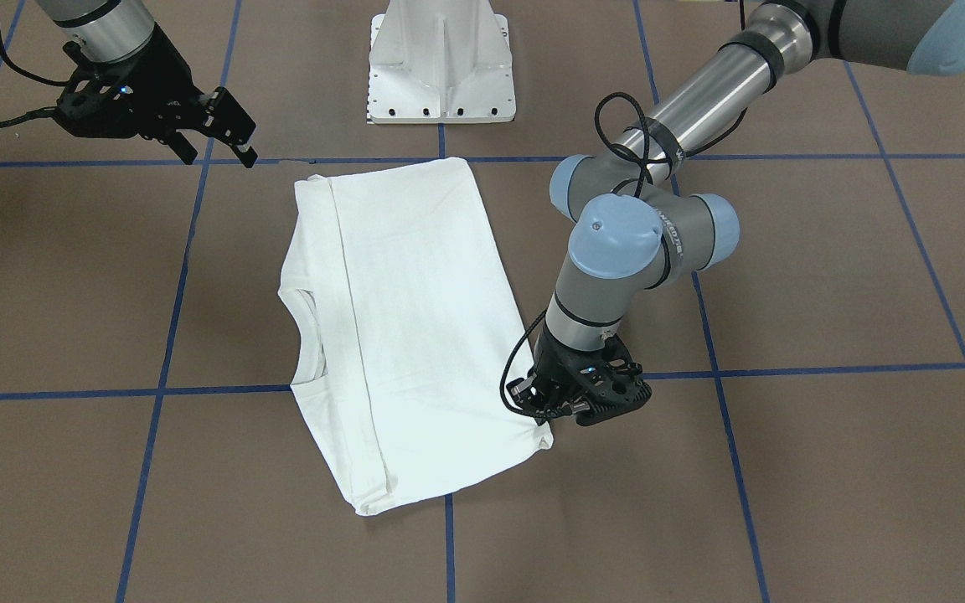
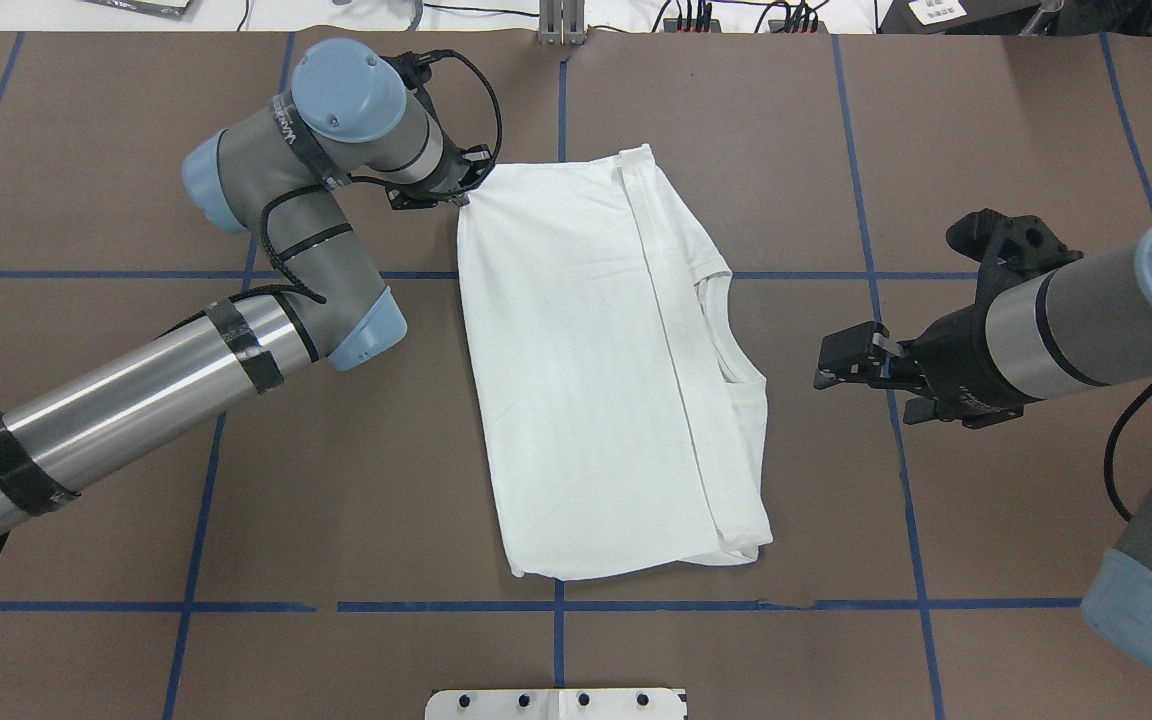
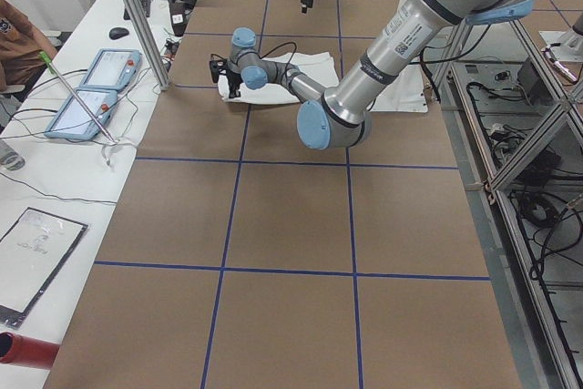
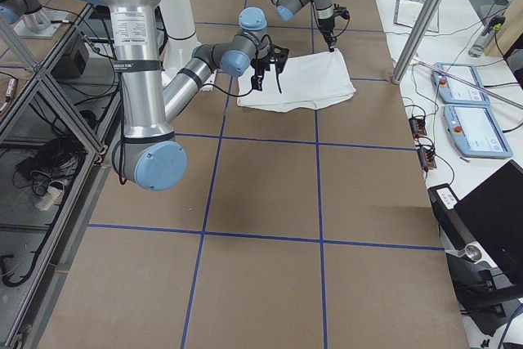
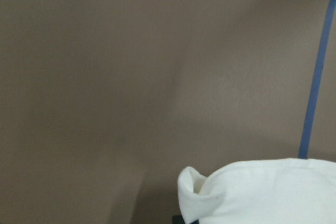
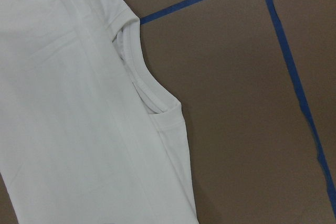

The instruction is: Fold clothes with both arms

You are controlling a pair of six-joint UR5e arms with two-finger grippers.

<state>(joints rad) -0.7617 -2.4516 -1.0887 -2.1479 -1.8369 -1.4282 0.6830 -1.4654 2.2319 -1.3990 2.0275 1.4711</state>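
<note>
The shirt (image 2: 586,370) is laid as a long folded panel at the middle of the surface (image 2: 336,480), its long axis running from the robot's edge to the far edge. The left gripper (image 2: 464,190) is set low at the shirt's left corner towards the far edge; its fingers are closed on the cloth. The right gripper (image 2: 836,365) is held released, apart from the collar (image 6: 139,72) side.

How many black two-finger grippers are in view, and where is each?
2. The left gripper is at a far corner of the folded white cotton shirt; the right gripper hangs open, apart, beside its collar.
</note>
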